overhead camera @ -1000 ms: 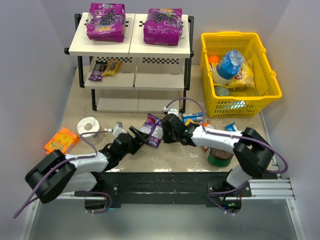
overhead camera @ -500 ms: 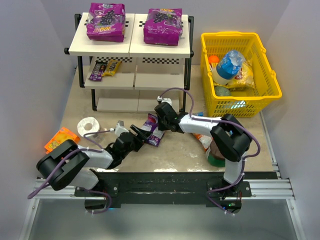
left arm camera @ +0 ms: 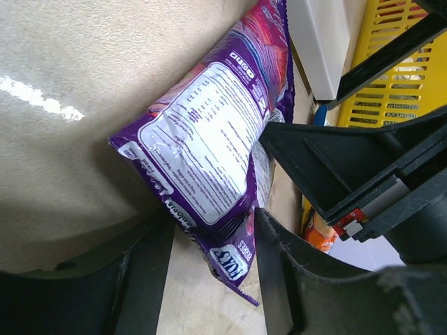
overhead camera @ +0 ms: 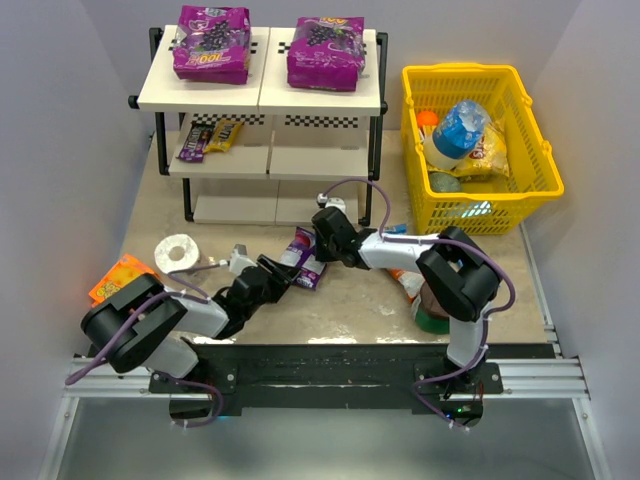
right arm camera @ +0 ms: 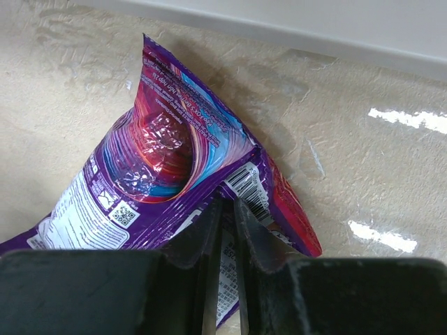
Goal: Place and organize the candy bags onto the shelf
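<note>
Candy bag (right arm camera: 174,160) pinched in my right gripper (right arm camera: 225,209): glossy plastic film, crinkled, purple print catching light. My fingers (right arm camera: 188,244) either side of it: matt black plastic, faintly grainy. Between prongs of my left gripper (left arm camera: 213,223), same bag's back smoother, shiny. Tabletop (left arm camera: 84,63) beneath: beige, rough-textured, semi-gloss, bright glare streaks. Shelf board (right arm camera: 314,17) ahead of right gripper: smooth cream-white, matt. Basket (left arm camera: 398,77) beyond left gripper: yellow plastic lattice.

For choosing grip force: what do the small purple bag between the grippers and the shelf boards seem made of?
Small purple bag: likely thin plastic film, glossy; it wrinkles and catches glare. Shelf boards: perhaps laminated or painted wood, smooth cream finish, flat and stiff; the core is hidden.
</note>
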Available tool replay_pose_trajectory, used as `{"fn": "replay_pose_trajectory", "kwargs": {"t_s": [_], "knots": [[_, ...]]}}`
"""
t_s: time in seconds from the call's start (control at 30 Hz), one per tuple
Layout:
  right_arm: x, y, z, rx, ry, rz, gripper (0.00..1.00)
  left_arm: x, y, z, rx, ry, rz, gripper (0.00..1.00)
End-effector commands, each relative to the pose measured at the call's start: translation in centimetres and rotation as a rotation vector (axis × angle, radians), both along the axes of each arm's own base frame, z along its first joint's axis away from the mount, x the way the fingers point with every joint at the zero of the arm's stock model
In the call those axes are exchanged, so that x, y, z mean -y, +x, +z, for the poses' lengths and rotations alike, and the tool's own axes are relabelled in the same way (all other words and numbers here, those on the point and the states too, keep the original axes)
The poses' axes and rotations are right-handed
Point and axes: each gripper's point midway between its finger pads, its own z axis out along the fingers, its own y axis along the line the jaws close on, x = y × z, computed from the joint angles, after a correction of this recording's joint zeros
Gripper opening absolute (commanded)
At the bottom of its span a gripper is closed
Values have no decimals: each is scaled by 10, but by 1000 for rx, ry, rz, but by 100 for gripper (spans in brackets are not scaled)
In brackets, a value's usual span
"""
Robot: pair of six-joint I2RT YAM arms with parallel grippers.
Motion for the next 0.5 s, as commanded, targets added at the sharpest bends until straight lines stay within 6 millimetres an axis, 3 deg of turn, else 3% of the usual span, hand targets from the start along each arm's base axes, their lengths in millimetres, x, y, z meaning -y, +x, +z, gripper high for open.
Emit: {"fn": "replay_pose_trajectory", "kwargs": {"t_s": [0.0,0.27,0.47], "knots": [[19,-29,-31,-113,-56,-6,16,-21,-8,-33,-77,118,50,53],[27,-38,-14,-92,-15,-13,15,-18,0,-33,-81,133,70,52],[32,-43,-7,-89,-5,-19,15,-18,0,-31,-72,148,57,36]]}}
